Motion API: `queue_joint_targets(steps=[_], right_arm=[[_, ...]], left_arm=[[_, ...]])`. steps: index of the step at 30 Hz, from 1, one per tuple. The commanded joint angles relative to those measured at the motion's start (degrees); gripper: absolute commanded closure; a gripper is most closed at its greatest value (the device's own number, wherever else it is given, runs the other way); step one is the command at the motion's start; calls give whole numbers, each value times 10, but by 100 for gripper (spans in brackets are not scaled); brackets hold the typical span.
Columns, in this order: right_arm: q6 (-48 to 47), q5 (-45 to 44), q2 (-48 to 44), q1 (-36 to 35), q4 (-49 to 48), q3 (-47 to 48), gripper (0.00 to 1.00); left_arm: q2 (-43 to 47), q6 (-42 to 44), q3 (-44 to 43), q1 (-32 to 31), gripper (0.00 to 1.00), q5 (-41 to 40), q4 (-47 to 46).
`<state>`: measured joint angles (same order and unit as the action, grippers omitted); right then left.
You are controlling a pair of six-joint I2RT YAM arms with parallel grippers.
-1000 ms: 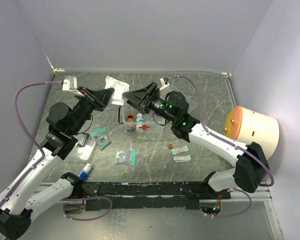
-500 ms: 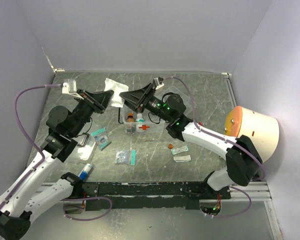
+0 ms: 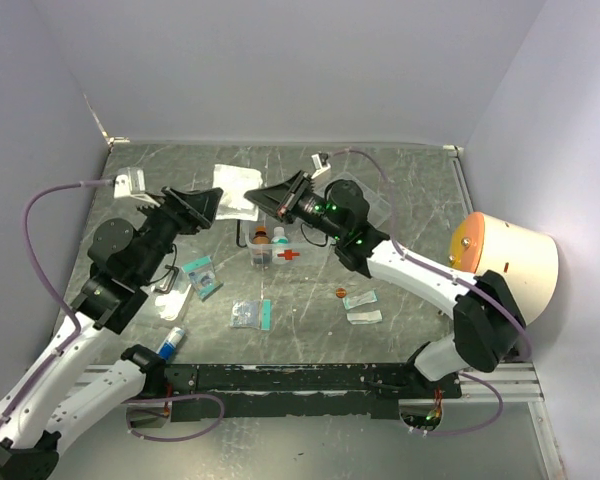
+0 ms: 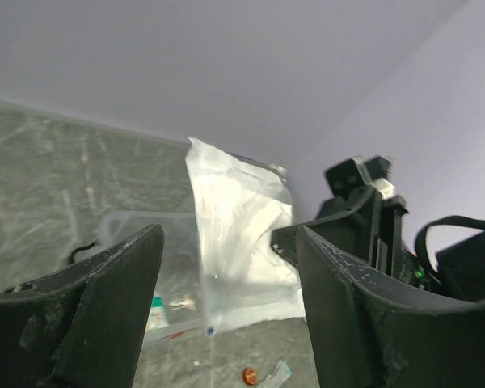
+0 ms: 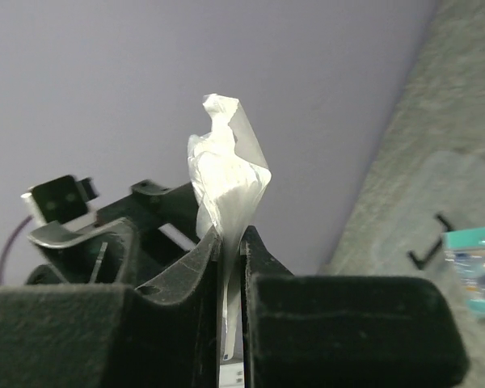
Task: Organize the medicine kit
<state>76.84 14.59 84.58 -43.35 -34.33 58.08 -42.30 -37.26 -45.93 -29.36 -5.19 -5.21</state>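
Holds a crumpled clear packet (image 5: pixel 226 170) raised over the table's (image 3: pixel 420 190) far-left part, pinched tight between the right gripper's (image 5: pixel 230 238) fingers. Has the left gripper (image 4: pixel 226 242) just beside that packet, jaws spread wide, gripping nothing. Shows the medicine kit (image 3: pixel 273 250) upright near the table's middle, 2 bottles (image 3: pixel 262 240) inside, red cross toward the near edge.

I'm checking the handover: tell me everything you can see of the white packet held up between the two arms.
The packet is a flat, crinkled pouch of clear plastic with something white inside. It is held up in the air, one edge pinched in the shut right gripper, the rest sticking out past the fingertips. The left gripper, open, straddles it without visibly touching.
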Motion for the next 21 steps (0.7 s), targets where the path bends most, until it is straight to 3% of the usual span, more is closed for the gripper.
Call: queue_joint_targets(steps=[1,4,10,14,21], right_arm=[[-145,-24,-46,34,153,11,97],[-262,-73,-70,56,284,21,97],[-428,-185,-64,84,526,88,97],[-476,-221,-25,85,610,131,94],[-499,-236,86,85,668,222,93]], left_arm=[[31,29,-40,-2,22,-129,121],[46,47,-44,-2,22,-170,163],[54,62,-35,-2,23,-166,161],[49,71,-38,-2,23,-161,168],[62,65,-27,-2,23,-154,168]])
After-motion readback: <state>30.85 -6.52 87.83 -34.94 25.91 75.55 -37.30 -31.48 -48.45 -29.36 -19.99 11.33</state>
